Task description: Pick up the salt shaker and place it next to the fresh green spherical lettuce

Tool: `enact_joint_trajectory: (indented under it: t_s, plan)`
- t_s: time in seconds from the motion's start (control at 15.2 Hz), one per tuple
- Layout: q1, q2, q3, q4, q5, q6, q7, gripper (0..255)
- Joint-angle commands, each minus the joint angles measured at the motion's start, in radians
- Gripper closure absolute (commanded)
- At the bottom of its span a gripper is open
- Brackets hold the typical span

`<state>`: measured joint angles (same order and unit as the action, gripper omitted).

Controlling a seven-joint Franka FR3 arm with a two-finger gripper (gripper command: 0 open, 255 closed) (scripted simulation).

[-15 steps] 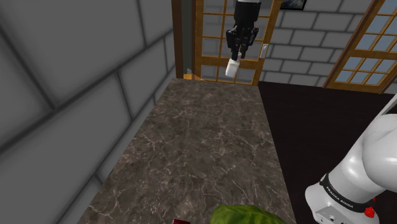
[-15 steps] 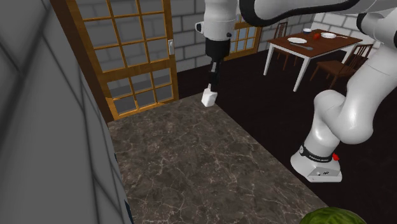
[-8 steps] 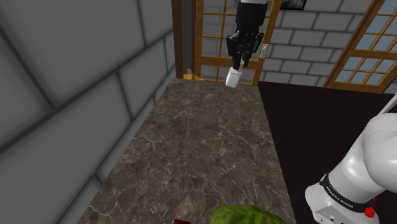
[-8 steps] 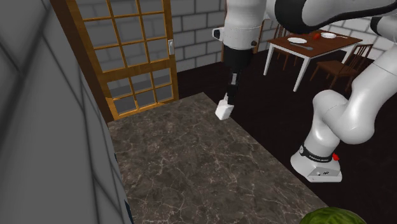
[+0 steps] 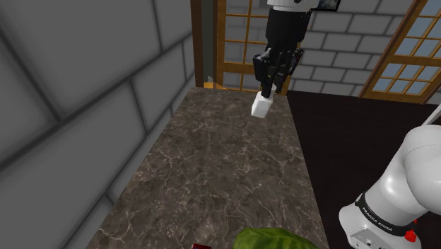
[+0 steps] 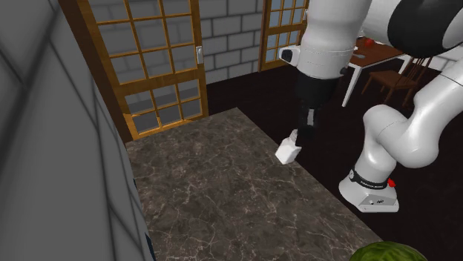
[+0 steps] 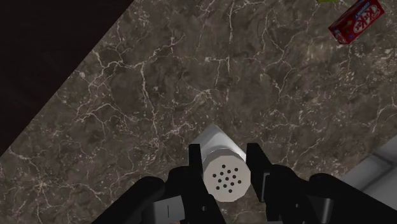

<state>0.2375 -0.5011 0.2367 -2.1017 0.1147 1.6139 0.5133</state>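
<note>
A grey block wall (image 5: 71,85) runs along one side of a long countertop of brown, white-veined marble (image 5: 212,170), whose other long edge meets a dark floor (image 5: 353,141). From its stand at the shoulder view's lower right, the white Franka arm with dark joints (image 6: 334,44) reaches up and over the counter's far half. Behind it are wooden-framed glazed doors (image 6: 148,59) and, farther back in the second exterior view, a white-legged dining table (image 6: 375,58) with dark wooden chairs. A green, leafy round lettuce (image 5: 272,239) sits at the near end of the counter, cut off by the shoulder view's bottom edge. A red snack packet with white lettering (image 7: 354,20) lies flat on the marble near it. The all-black two-finger gripper (image 5: 265,93) points downward with its jaws pinching a small white salt shaker (image 5: 261,106). In the wrist view, the fingers (image 7: 195,156) press against both sides of the shaker (image 7: 224,175), whose perforated cap faces the camera. The shaker (image 6: 287,153) hangs tilted from the gripper (image 6: 295,139), well above the marble. It is close to the counter's floor-side edge and well apart from the lettuce (image 6: 389,252).
</note>
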Motion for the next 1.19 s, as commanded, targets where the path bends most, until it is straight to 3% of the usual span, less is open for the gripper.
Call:
enact_joint_trajectory:
  t_s: [0.0,0.26,1.12]
  plan:
    - [0.016,-0.013,0.032,-0.001,0.018,-0.009,0.045,255]
    - [0.054,-0.042,0.109,-0.008,0.063,-0.019,0.147,255]
    - [0.064,-0.063,0.130,-0.197,0.084,0.150,0.138,255]
